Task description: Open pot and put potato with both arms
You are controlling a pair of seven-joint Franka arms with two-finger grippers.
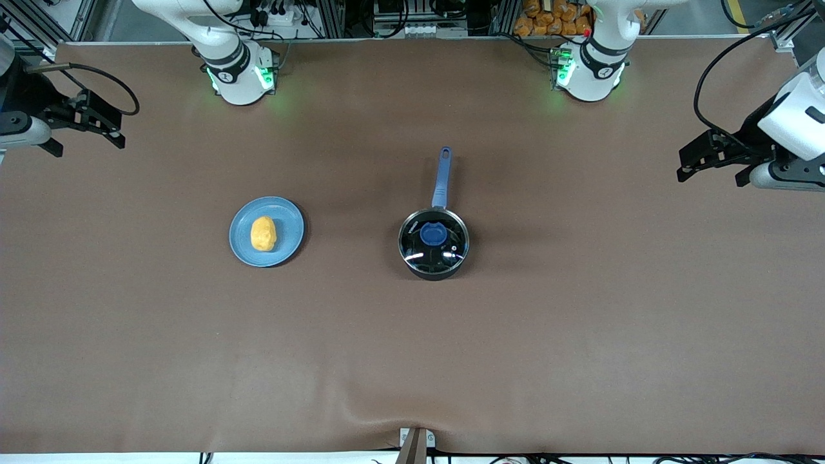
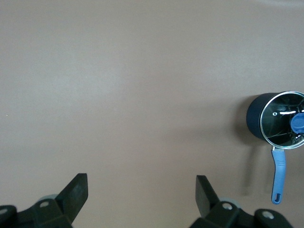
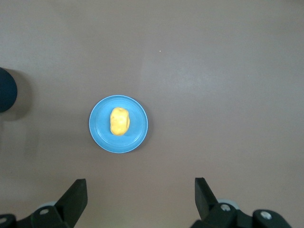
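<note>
Right tool (image 3: pixel 140 202) well apart from potato (image 1: pixel 263 233)

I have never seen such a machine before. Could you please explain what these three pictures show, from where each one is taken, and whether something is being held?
Two white robot arms stand at a brown table. The wide picture looks down from a high camera facing them. The other two come from cameras on each arm's wrist; the black prongs are that arm's own fingers.

On the table, a potato lies on a blue plate. Beside it, toward the left arm's end, stands the pot, its lid on.

The left gripper and right gripper wait at the table's ends, open, holding nothing.
</note>
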